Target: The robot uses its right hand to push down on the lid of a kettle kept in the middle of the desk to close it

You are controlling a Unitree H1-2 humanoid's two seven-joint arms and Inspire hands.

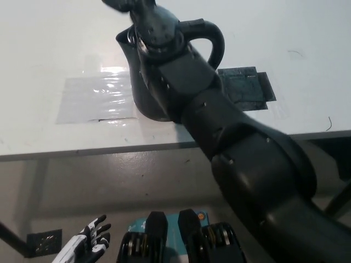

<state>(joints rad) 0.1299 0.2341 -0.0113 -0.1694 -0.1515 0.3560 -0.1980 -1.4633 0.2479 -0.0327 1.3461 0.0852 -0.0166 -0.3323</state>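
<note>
head view: the black kettle [143, 87] stands on the white desk [44, 44], near its front edge, with its handle [211, 41] arching out to the picture's right. the black right hand [126, 6] reaches over the kettle's top at the upper edge of the picture, and the wrist and forearm cover the lid, so i cannot tell whether the lid is up or down, nor whether the fingers are curled or flat. the white left hand [88, 245] rests low at the picture's lower left, fingers spread and holding nothing. a clear shiny sheet [93, 98] lies beside the kettle and a dark mat [244, 87] lies just in front of the handle.

risks, as i judge them: a push landing off-centre could tip the kettle or slide it toward the front edge; the forearm leaning on the body could shove it sideways; a lid half-seated may spring back
</note>
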